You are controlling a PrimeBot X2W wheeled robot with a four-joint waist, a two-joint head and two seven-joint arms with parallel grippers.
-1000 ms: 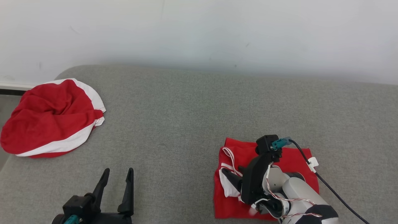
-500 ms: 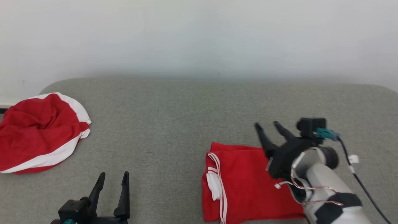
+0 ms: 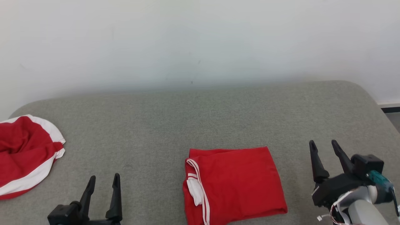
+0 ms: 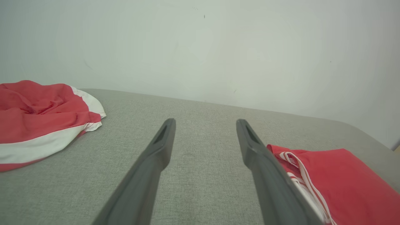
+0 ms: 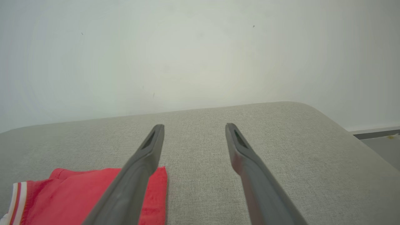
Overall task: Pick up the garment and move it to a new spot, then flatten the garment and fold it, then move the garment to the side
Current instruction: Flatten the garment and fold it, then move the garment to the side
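We leave the red garment (image 3: 232,184) folded square.
White-trimmed, it lies on grey woven upholstery (image 3: 187,118) just left of our right gripper (image 3: 323,142), right of our left gripper (image 3: 104,177); both gape empty.

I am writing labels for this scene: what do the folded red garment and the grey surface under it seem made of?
Garment: probably soft knit fabric, matte red with white trim; it folds flat with soft creases. Surface: seemingly woven upholstery cloth, matte grey; fine grain shows, rounded corners suggest padding.
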